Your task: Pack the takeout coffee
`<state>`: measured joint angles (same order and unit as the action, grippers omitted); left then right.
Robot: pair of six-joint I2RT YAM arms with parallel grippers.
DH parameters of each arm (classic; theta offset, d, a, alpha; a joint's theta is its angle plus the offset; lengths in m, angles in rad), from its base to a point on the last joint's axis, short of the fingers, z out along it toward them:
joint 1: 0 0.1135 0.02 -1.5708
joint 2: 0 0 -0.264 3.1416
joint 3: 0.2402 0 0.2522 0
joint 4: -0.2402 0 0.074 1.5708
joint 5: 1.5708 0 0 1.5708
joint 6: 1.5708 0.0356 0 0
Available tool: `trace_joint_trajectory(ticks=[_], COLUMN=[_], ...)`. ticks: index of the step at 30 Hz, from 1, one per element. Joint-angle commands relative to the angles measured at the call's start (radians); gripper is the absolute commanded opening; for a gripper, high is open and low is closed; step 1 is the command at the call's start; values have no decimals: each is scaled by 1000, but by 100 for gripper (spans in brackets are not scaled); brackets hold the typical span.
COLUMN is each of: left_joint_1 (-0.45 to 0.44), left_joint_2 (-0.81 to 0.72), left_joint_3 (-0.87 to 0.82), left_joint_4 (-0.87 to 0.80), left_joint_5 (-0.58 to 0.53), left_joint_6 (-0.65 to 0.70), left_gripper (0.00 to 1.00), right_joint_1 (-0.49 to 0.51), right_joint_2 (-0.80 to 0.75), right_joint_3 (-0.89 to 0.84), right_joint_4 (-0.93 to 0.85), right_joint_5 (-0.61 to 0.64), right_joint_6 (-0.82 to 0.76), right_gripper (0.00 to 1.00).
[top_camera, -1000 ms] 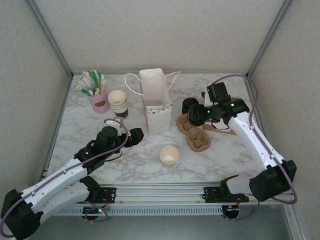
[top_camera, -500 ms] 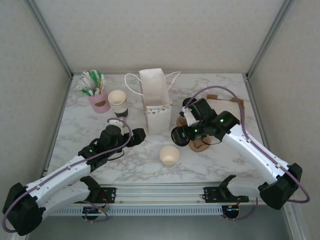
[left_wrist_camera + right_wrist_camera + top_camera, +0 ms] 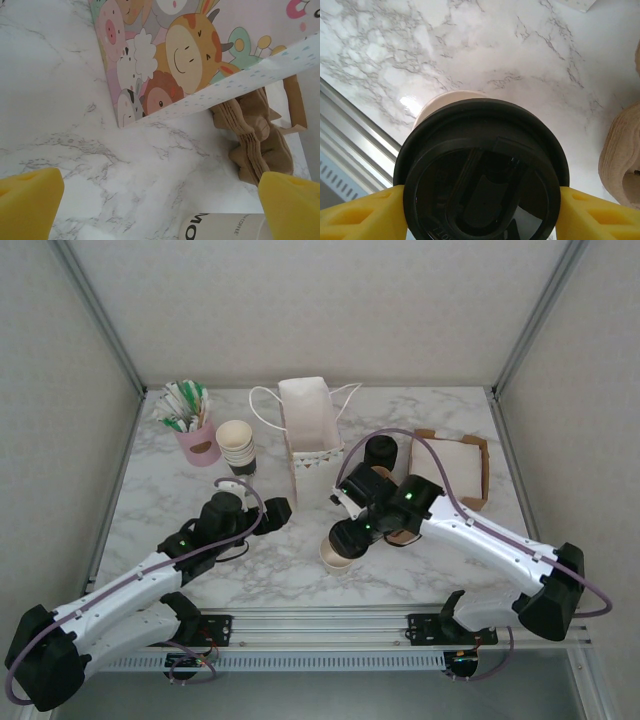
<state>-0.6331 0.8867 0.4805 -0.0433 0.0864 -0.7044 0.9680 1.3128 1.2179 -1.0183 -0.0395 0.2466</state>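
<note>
Fingers (image 3: 360, 215) of the right gripper (image 3: 347, 537) are clamped on either side of a black plastic cup lid, their yellow pads pressed against its rim. From where I stand it looks glossy black and round, with a thick outer ring around a sunken centre that has moulded shapes in it. It sits directly over a cream paper cup (image 3: 335, 558) standing on the marble table (image 3: 180, 520); I cannot tell whether the two touch. This is in front of the cartoon-printed paper bag (image 3: 312, 445), near the brown pulp carrier (image 3: 622, 160). The left gripper (image 3: 272, 511) is low by the bag's left side, its yellow fingers (image 3: 27, 200) spread wide apart.
</note>
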Motion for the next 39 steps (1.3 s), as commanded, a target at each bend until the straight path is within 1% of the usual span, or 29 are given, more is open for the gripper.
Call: trace_joint_trajectory(ticks=[1,15,39], left_joint_1=[9,9,9], left_joint_2=[-11,-28,-28], left_joint_3=[-19,-31,-40], left_joint_4=[14,9,15], left_joint_5=[-13,-25,-28], left_joint_6=[-7,-1,-6], left_gripper=[100,100,99], right_joint_1=[20,63,100], right_joint_2=[23,113,154], right_joint_3=[21,38,45], right_joint_4=[-24,12,20], right_joint_5=[60,86,66], right_joint_6=[5,10,16], right_gripper=[69,68,68])
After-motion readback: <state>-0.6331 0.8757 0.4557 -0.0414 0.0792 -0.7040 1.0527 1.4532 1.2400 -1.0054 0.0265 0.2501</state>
